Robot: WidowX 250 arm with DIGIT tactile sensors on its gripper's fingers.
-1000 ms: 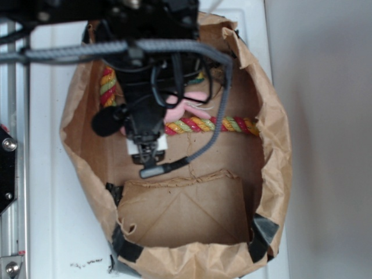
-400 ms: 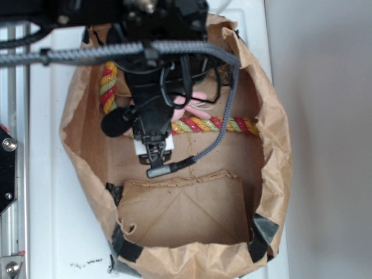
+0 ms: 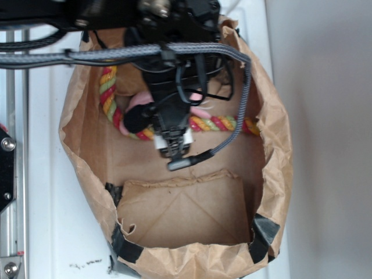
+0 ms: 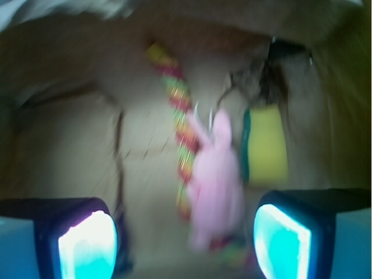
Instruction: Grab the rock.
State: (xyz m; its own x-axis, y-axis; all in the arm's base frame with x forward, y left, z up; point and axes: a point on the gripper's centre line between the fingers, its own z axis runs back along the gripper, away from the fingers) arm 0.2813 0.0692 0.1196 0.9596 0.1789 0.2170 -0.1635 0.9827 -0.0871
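Observation:
My gripper (image 4: 186, 244) is open, its two pale blue pads (image 4: 87, 247) wide apart with nothing between them. It hangs inside the brown paper bag (image 3: 273, 145), above the pink plush toy (image 4: 218, 180) and the striped rope (image 4: 183, 133). The wrist view is blurred. A dark rough shape (image 4: 278, 78) lies past the yellow-and-green sponge (image 4: 266, 145), against the bag's far wall. It may be the rock, though the blur keeps me from being sure. In the exterior view my arm (image 3: 171, 99) hides that spot.
The rope (image 3: 224, 123) runs across the bag floor and curves up the left wall. A folded paper flap (image 3: 186, 209) covers the near part of the floor. The bag walls stand high all round. A metal rail (image 3: 14, 145) runs along the left.
My arm has moved to the right and a little farther into the bag, now over the rope and the pink toy. The objects in the bag have stayed put.

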